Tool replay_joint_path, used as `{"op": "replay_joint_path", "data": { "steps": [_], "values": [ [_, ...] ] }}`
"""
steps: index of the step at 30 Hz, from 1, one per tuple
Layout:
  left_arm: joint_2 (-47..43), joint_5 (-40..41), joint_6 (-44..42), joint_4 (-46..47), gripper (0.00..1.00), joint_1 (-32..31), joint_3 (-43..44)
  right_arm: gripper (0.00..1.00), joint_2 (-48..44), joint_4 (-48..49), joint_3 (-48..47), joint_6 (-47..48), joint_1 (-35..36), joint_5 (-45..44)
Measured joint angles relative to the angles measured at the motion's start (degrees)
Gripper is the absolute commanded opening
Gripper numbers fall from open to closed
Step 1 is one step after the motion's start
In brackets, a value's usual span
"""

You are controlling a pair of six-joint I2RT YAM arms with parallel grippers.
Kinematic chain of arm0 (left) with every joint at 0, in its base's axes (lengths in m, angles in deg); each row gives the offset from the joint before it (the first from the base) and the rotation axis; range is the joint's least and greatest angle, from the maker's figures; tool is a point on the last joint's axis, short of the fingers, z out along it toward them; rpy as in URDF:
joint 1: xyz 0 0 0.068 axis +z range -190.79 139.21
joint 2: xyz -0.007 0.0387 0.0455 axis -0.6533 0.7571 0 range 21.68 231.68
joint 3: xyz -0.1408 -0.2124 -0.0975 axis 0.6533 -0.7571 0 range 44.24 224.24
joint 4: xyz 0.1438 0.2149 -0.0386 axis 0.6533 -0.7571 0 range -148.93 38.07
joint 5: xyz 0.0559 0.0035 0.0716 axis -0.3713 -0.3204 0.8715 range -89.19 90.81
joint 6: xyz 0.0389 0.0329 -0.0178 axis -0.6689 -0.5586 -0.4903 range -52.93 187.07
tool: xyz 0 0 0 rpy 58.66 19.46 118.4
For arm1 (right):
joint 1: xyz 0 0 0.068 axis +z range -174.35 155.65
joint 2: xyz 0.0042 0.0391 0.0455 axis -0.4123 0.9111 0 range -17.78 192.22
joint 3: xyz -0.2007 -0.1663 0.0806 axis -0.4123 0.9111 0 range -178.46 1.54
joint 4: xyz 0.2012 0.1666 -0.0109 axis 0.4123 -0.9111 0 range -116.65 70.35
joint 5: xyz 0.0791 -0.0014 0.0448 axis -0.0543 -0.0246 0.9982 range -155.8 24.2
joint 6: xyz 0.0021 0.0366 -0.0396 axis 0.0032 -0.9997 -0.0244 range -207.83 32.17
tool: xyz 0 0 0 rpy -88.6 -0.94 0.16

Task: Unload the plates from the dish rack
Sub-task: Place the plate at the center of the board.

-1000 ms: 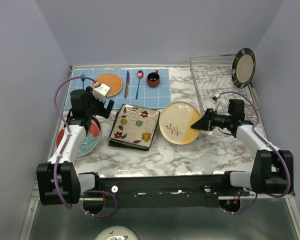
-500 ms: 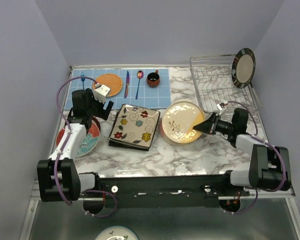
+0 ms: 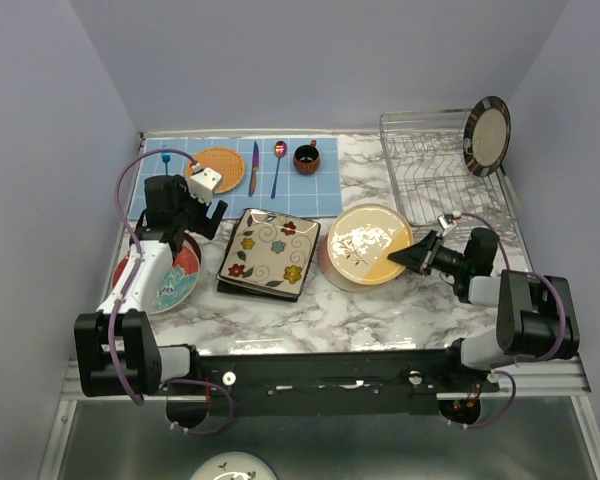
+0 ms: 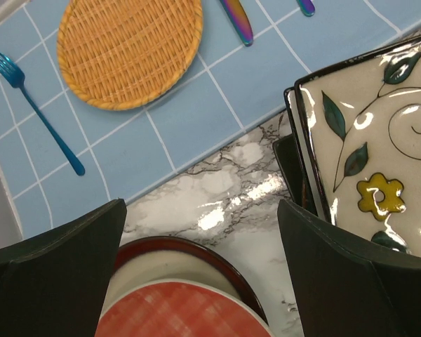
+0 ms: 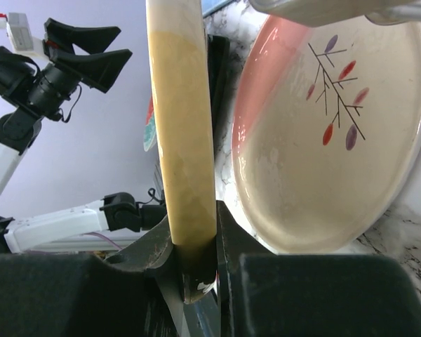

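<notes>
**A:** From above, what is the right end effector [image 3: 400,261] doing?

**B:** It is gripping the right rim of a cream plate [image 3: 368,240], jaws pinched narrow on it. The plate is tilting over a sprig-patterned plate [image 3: 330,270] lying on the desk [image 3: 380,310]. Both are sitting in front of the dish rack [image 3: 430,170].

**A:** Is anything standing in the rack?

**B:** A stripe-rimmed plate [image 3: 487,135] is standing upright at its far right end, well apart from the fingers.

**A:** And the left end effector [image 3: 188,228]?

**B:** It is hanging wide, holding nothing, above a red-rimmed plate [image 3: 188,260] and beside the square flowered plate [image 3: 270,250].

**A:** What is the left wrist showing?

**B:** Both fingers are spreading wide at the lower corners, touching nothing. The red-rimmed plate is lying below, between them. The square flowered plate is sitting to the right on a dark plate [image 4: 284,151]. An orange woven mat [image 4: 130,49] and a blue fork [image 4: 35,105] are lying beyond on a blue tiled mat [image 4: 189,119].

**A:** And the right wrist?

**B:** The jaws are clamping the cream plate's rim, seen edge-on. The sprig-patterned plate is lying just beside it, and I cannot tell whether they are touching
</notes>
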Motion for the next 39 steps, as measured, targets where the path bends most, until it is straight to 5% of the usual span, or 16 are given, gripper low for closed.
{"op": "replay_joint_path", "data": {
  "steps": [22,39],
  "values": [
    [2.95,2.14,0.22,-0.87,0.98,0.00,1.90,0.01,3.45,21.40,7.23,-11.13,-0.33,0.90],
    [3.67,2.58,-0.52,-1.29,0.98,0.00,1.90,0.01,5.14,21.62,8.04,-10.71,0.09,0.76]
  ]
}}
